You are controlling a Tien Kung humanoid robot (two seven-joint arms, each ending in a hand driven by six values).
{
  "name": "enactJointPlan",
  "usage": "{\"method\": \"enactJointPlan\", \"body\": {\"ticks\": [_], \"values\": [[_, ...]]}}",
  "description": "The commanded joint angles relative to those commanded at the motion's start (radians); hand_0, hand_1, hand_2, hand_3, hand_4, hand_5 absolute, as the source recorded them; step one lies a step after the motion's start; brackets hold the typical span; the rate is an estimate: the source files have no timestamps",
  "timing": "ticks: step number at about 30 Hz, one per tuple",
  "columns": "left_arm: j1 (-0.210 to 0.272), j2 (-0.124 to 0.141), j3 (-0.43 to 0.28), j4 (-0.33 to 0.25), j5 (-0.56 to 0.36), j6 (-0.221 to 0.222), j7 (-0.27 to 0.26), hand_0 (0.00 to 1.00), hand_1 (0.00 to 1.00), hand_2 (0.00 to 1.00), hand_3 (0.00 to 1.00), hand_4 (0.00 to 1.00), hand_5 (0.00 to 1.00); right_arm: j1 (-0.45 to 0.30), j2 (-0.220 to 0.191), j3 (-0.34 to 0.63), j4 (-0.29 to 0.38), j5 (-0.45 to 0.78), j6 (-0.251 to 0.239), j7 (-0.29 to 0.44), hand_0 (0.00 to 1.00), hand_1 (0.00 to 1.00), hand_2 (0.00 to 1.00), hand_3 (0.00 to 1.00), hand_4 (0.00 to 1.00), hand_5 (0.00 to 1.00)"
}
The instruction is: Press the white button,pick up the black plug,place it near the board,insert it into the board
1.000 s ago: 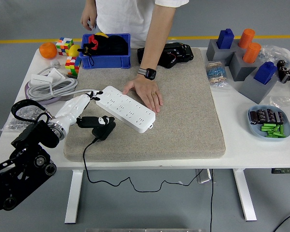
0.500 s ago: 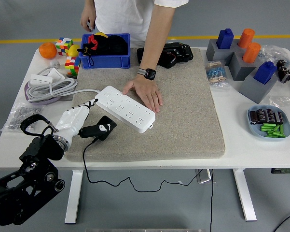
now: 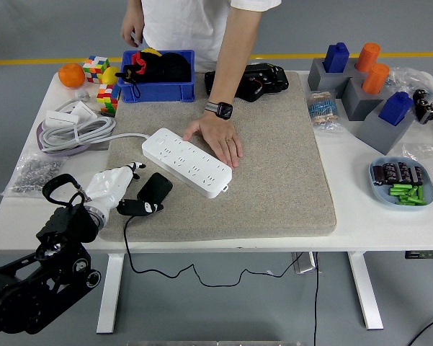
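A white power strip (image 3: 187, 162) lies slanted on the grey mat (image 3: 274, 166). A person's hand (image 3: 217, 137) with a watch rests flat on the strip's far edge. The black plug (image 3: 155, 186) lies on the mat just left of the strip's near side, and its cable runs off the table's front edge. My left hand (image 3: 133, 198), white with dark fingertips, sits low at the mat's front left corner. Its fingers are stretched out beside the plug's near end, not closed around it. The right arm is out of view.
Left of the mat lie a coiled white cable (image 3: 76, 130) and a bag of screws (image 3: 32, 173). A blue bin (image 3: 158, 83), puzzle cubes (image 3: 101, 68) and an orange (image 3: 70, 74) stand at the back left. Grey blocks (image 3: 360, 94) and a blue dish (image 3: 400, 184) are at the right.
My left hand has drawn back toward the table's front left corner. The plug it held a second ago now rests on the mat beside the strip. The person's hand has stayed put.
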Motion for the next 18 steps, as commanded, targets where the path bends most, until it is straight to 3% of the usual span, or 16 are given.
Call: {"method": "enactJointPlan", "body": {"ticks": [1, 2, 8, 9, 14, 15, 18], "values": [[-0.001, -0.001, 0.001, 0.001, -0.001, 0.005, -0.004, 0.653, 0.701, 0.677, 0.862, 0.998, 0.395, 0.000, 0.000, -0.001, 0.000, 0.000, 0.000, 0.000, 0.644, 0.610, 0.652, 0.624, 0.668, 0.411], [-0.002, -0.002, 0.002, 0.002, -0.002, 0.009, -0.007, 0.559, 0.649, 0.639, 0.831, 0.998, 0.374, -0.001, 0.000, -0.001, 0.000, 0.000, 0.000, 0.000, 0.644, 0.609, 0.652, 0.623, 0.669, 0.408], [-0.006, -0.002, 0.005, 0.000, 0.000, 0.033, -0.021, 0.559, 0.649, 0.639, 0.831, 0.998, 0.374, -0.003, 0.001, -0.002, 0.001, 0.001, 0.000, 0.001, 0.644, 0.609, 0.652, 0.623, 0.669, 0.408], [-0.007, -0.002, 0.006, 0.000, -0.002, 0.036, -0.024, 0.383, 0.558, 0.548, 0.655, 0.998, 0.320, -0.003, 0.001, -0.002, 0.001, 0.001, 0.000, 0.001, 0.644, 0.610, 0.652, 0.626, 0.669, 0.410], [-0.010, -0.004, 0.012, 0.009, -0.003, 0.040, -0.027, 0.383, 0.558, 0.548, 0.655, 0.998, 0.320, -0.004, 0.001, -0.004, 0.001, 0.000, 0.000, 0.001, 0.644, 0.610, 0.652, 0.626, 0.669, 0.410], [-0.011, -0.005, 0.013, 0.011, -0.001, 0.039, -0.025, 0.328, 0.491, 0.502, 0.625, 0.998, 0.278, -0.004, 0.001, -0.004, 0.001, 0.000, 0.000, 0.001, 0.644, 0.609, 0.652, 0.623, 0.669, 0.408], [-0.012, -0.004, 0.016, 0.013, 0.004, 0.043, -0.028, 0.328, 0.491, 0.502, 0.625, 0.998, 0.278, -0.004, 0.002, -0.002, 0.001, -0.001, 0.000, 0.002, 0.644, 0.609, 0.652, 0.623, 0.669, 0.408]]}}
